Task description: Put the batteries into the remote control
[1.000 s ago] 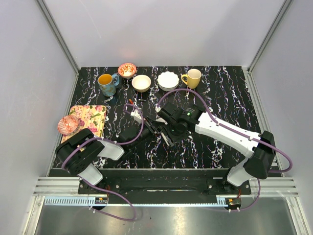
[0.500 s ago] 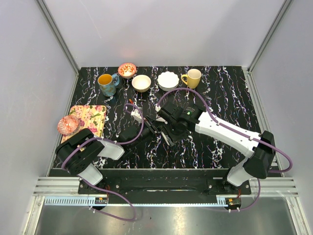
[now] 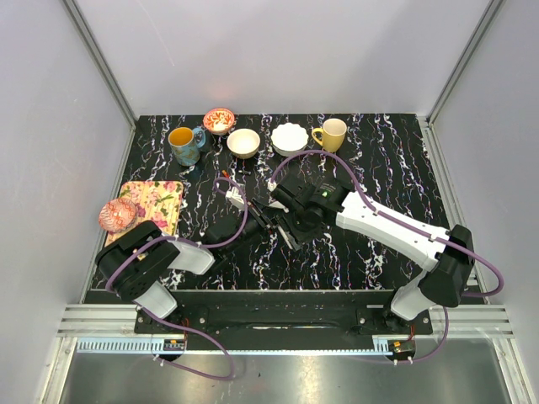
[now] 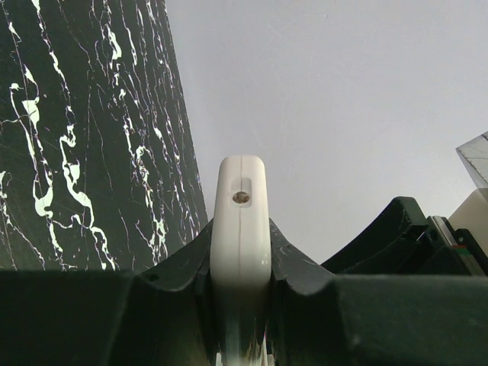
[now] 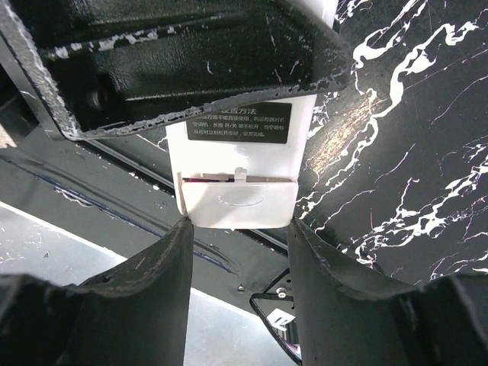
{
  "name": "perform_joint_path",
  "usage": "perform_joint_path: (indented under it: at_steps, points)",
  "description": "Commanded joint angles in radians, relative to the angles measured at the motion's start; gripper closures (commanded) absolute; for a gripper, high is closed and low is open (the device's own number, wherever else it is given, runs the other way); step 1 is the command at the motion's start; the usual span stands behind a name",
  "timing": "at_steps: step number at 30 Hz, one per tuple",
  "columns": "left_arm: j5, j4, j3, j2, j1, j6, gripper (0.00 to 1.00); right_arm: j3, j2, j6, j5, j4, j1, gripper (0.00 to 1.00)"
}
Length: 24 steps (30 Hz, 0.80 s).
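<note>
Left wrist view: the left gripper (image 4: 240, 248) is seen clamped tight across the face and back of the remote control (image 4: 241, 206). The remote's long axis is set in line with those fingers, and its emitter end is pointed back toward the left wrist camera. The remote is held clear of the table (image 3: 379, 168), near its middle and slightly left (its heading there is hard to read from above). Further along, the right gripper (image 5: 240, 225) is held part-way closed, its fingertips (image 5: 183, 229) set against both side edges of the battery end. The white back, with its black label (image 5: 239, 130) and battery cover (image 5: 240, 202), is turned toward the right wrist camera.
</note>
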Motion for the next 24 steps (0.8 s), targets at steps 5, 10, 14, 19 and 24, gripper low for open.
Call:
perform_joint_path:
  at_steps: [5, 10, 14, 19, 24]
  points:
    - [0.004, 0.436, 0.032, -0.021, -0.026, -0.028, 1.00, 0.052, -0.006, 0.005, 0.019, 0.052, -0.001, 0.67]
    - [0.003, 0.436, 0.034, -0.016, -0.026, -0.030, 1.00, 0.050, -0.015, 0.003, 0.021, 0.049, -0.001, 0.60]
    - [0.001, 0.436, 0.034, -0.015, -0.028, -0.030, 1.00, 0.049, -0.018, 0.006, 0.021, 0.049, 0.000, 0.58]
    - [-0.003, 0.436, 0.035, -0.016, -0.028, -0.031, 1.00, 0.047, -0.014, 0.005, 0.023, 0.051, 0.000, 0.51]
    - [-0.005, 0.436, 0.035, -0.016, -0.026, -0.033, 1.00, 0.043, -0.017, 0.006, 0.024, 0.048, -0.001, 0.45]
